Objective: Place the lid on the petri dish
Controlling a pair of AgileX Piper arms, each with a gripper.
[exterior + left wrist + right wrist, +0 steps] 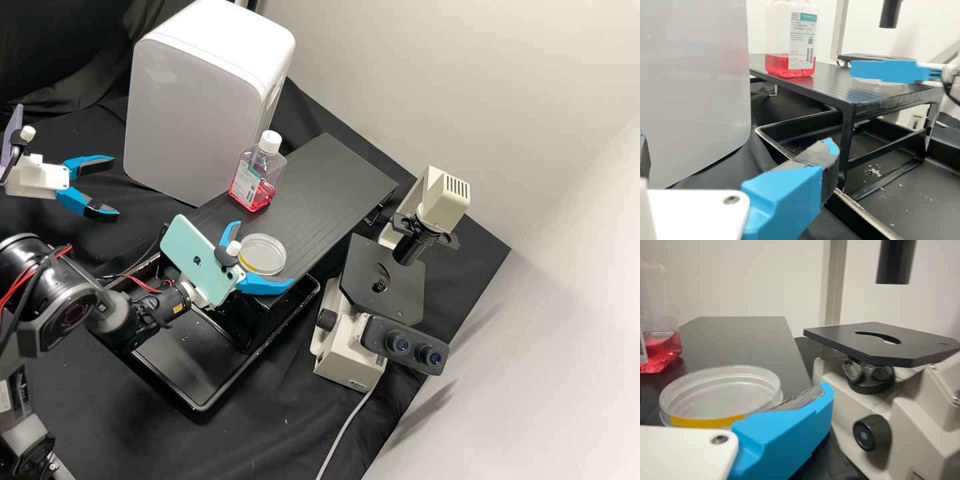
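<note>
High view: straddling the petri dish (262,255) on the black shelf (333,180) with the right gripper (264,253) spread wide, lid (720,382) seemingly seated already. Probably checking for a flush seat, then backing off level, avoiding nudging the rim. Holding the left gripper (116,186), also parted, well aside.

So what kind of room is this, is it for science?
Most likely a biology lab: there is a microscope, a clear petri dish on a black shelf, and a bottle of red liquid on that shelf too.
</note>
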